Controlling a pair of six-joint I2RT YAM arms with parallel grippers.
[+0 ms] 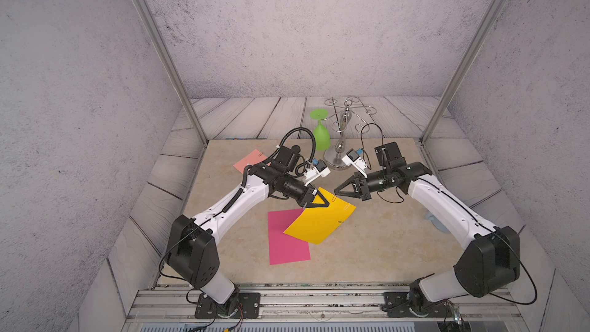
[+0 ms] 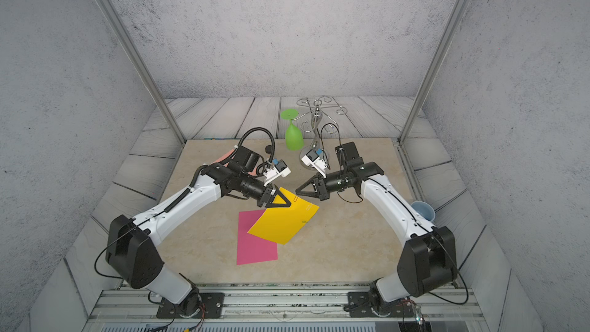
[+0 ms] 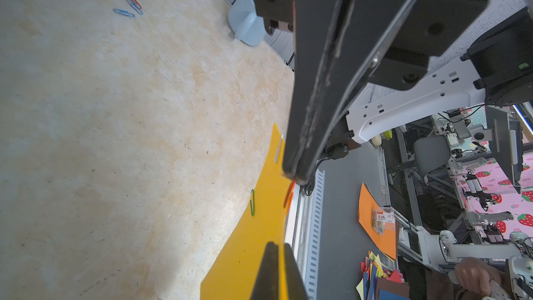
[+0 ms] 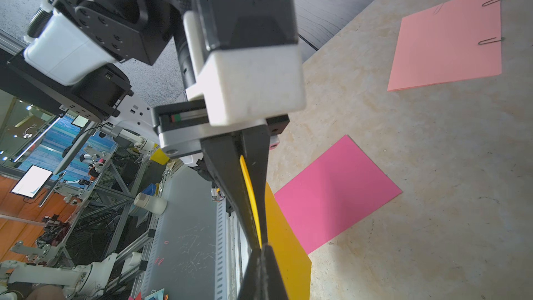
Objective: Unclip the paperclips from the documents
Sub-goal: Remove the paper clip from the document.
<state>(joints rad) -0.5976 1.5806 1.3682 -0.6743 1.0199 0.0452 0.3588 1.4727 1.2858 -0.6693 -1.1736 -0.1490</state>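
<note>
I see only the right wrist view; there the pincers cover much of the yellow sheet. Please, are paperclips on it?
Observer: Yes. The left wrist view shows a green clip on the yellow sheet.
Operator: Any others?
Observer: A silver clip too, near the sheet's corner.
Operator: And at my right pincer?
Observer: A red clip sits on the sheet's edge, just at the tips of the right pincer; pinched or not, I cannot tell.

Yellow sheet (image 1: 316, 225) is held tilted by the left pincer, all of it up off the counter (image 1: 383, 244), overlapping the flat magenta sheet (image 1: 284, 247). A green clip (image 3: 252, 202), silver clip (image 3: 278, 148) and orange-red clip (image 3: 289, 194) ride its edges. The salmon sheet (image 4: 447, 41) lies apart, with two dark clips (image 4: 493, 0) along one edge. Three loose clips (image 3: 129, 5), blue and red, huddle together.
</note>
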